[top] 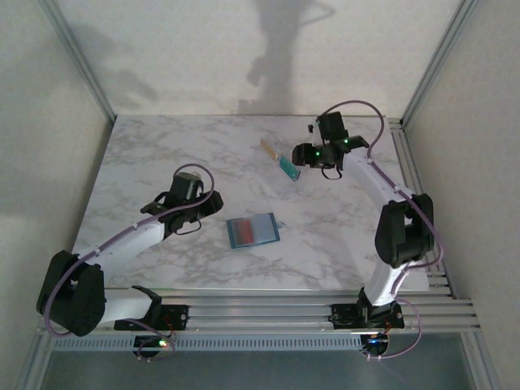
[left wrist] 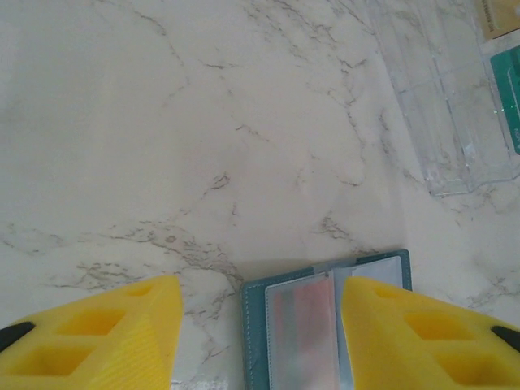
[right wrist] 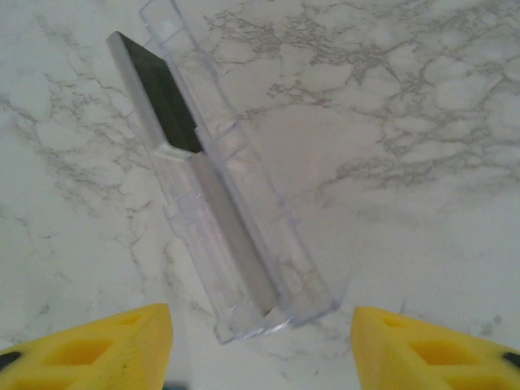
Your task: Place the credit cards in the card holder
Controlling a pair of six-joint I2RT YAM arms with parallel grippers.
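My right gripper [right wrist: 262, 313] is released, its yellow fingers [right wrist: 106, 349] wide apart and gripping nothing. The near end of the card holder [right wrist: 236, 219] lies in the gap between them and touches neither. A dark card [right wrist: 162, 97] stands on edge in the holder's far half, and a grey-looking card [right wrist: 231, 240] stands in its near half.

My left gripper [left wrist: 260, 284] is released too, with nothing in it. It hangs well apart from the holder, over the edge of an open teal wallet [left wrist: 325, 325] that has a reddish card [left wrist: 301, 325] in a clear pocket. From that wrist, a tan card [left wrist: 500, 16] and a teal card [left wrist: 508, 93] show along the holder's far wall; I cannot tell whether they are the same two cards.

The holder lies askew on the marble table [top: 162, 154]. The wallet lies flat between the holder and my bases.
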